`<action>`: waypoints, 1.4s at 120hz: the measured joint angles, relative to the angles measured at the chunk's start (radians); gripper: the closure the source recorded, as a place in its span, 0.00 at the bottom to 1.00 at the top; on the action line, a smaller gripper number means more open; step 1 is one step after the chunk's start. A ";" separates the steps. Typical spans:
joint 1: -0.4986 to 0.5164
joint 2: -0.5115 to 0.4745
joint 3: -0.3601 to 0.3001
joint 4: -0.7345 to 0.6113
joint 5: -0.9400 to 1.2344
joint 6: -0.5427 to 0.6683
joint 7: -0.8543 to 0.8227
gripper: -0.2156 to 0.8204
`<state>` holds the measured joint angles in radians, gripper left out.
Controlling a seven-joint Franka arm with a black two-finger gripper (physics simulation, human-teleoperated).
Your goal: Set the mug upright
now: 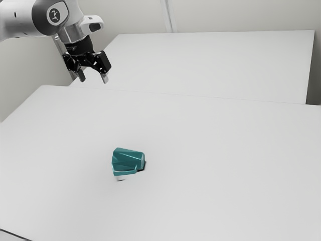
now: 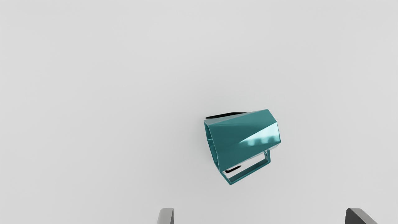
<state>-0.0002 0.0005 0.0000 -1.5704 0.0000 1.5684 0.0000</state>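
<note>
My gripper (image 1: 94,79) hangs in the air at the exterior view's upper left, well above the table and apart from the mug. A teal faceted mug (image 1: 127,160) lies on its side on the white table (image 1: 210,165). In the wrist view the mug (image 2: 245,140) shows its open mouth at one end and its angular handle (image 2: 250,172) on the side toward my fingertips. There the gripper (image 2: 259,216) is open, its fingers wide apart with nothing between them.
Behind the table, in the exterior view, is another white surface (image 1: 215,65) with pale walls around it. A dark line crosses the exterior view's lower left corner.
</note>
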 joint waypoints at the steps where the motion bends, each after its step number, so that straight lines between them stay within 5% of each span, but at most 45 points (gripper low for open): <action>1: -0.018 -0.005 0.018 -0.001 0.010 0.005 0.003 0.21; 16: -0.124 -0.033 0.114 -0.006 0.097 0.064 0.043 0.22; 64: -0.146 -0.039 0.134 -0.046 0.114 0.146 0.127 0.23; 168: -0.077 -0.376 0.213 -0.725 -0.193 0.458 0.157 0.23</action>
<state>-0.0775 -0.3752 0.2126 -2.2955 -0.1926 2.0268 0.1573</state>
